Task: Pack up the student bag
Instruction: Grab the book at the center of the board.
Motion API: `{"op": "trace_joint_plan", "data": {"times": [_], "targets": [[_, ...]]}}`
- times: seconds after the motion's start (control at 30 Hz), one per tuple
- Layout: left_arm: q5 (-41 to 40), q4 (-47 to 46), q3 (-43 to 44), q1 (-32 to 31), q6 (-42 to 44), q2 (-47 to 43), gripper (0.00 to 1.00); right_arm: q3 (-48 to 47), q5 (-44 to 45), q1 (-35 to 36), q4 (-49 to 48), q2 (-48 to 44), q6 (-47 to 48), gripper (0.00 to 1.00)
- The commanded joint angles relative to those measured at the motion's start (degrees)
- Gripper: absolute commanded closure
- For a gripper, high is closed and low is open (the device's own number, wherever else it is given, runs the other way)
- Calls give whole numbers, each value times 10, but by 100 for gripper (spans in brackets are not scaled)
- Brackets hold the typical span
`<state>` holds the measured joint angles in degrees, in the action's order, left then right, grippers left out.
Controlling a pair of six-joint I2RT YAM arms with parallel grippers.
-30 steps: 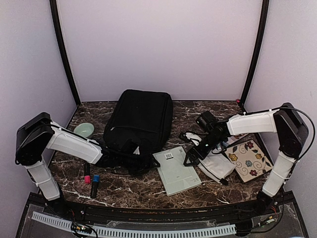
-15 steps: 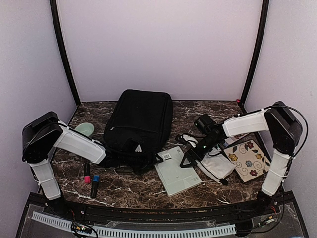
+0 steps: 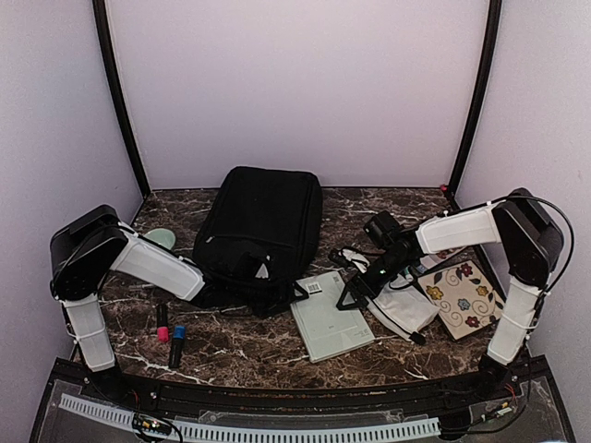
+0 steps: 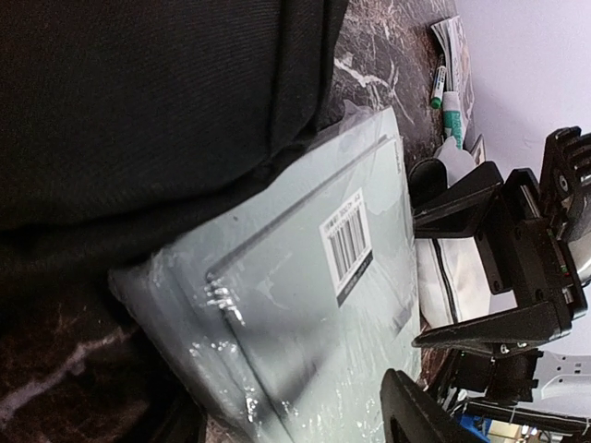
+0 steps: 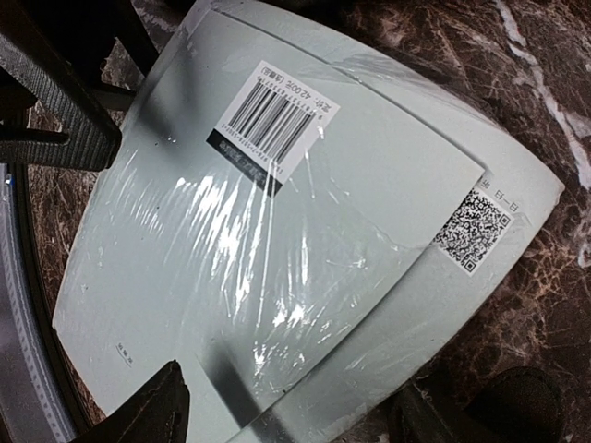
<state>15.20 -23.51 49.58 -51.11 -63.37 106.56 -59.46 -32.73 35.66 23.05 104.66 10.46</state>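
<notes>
With the right gripper (image 3: pixel 353 295) spread open and empty over the wrapped notebook's (image 3: pixel 332 318) 3 o'clock edge, pinch that edge squarely, then feed it toward 11 o'clock, where the left gripper (image 4: pixel 295 420), likewise released, sits at the student bag's (image 3: pixel 263 221) near end.

Lab test booth: plain white walls (image 3: pixel 295 92), marble-patterned table (image 3: pixel 240 353).

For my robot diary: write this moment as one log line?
left pincer open by student bag | right pincer open over notebook | notebook on table
</notes>
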Motion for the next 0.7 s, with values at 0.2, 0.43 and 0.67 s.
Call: {"op": "trace_joint_plan", "data": {"times": [0.2,0.43,0.67], "targets": [[-19,35,70,-37,91,-37,38,14,-19,18,-4,-42,-13,28],[-95,-48,1,-37,93,-107,41,-4,-14,18,-18,-21,-11,28],[-90,-153,-17,-39,83,-107,45,-1,-24,17,-41,-1,-23,28]]}}
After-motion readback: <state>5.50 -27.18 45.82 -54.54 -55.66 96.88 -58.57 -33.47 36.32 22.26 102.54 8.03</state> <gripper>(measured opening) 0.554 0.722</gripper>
